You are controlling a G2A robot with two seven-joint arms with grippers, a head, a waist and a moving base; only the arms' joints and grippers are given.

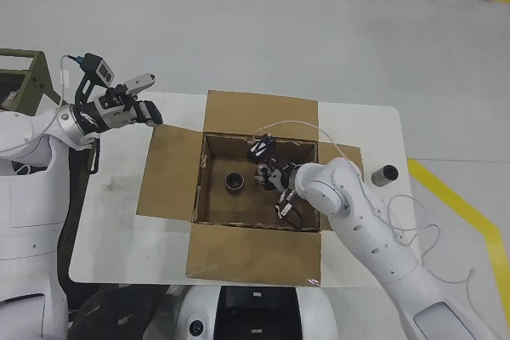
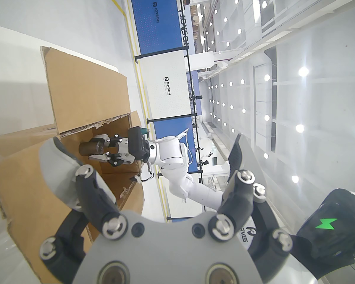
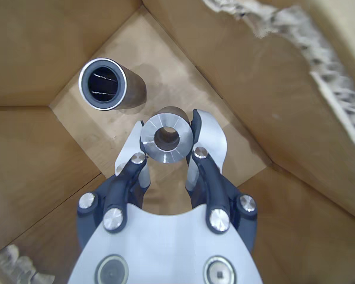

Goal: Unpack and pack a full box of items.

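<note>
Cardboard box (image 1: 257, 112) open on the white table (image 1: 357, 119), with the right gripper (image 3: 167, 122) inside it, clamped on a steel bushing (image 3: 149, 140).
The bushing sits upright between both fingers, low over the box floor; whether it touches the floor I cannot tell. Just beside it, apart from the fingers, a dark tube (image 3: 133, 94) with a bright rim stands on the floor. A third cylinder (image 1: 384, 174) stands on the table outside the box, on the right arm's side. The left gripper (image 1: 149, 98) hangs over the table past the opposite flap, jaws wide and empty. With one piece out and two in, this could be unpacking or repacking. Either way, the next move calls for a straight vertical path clear of the tube and the box walls.
</note>
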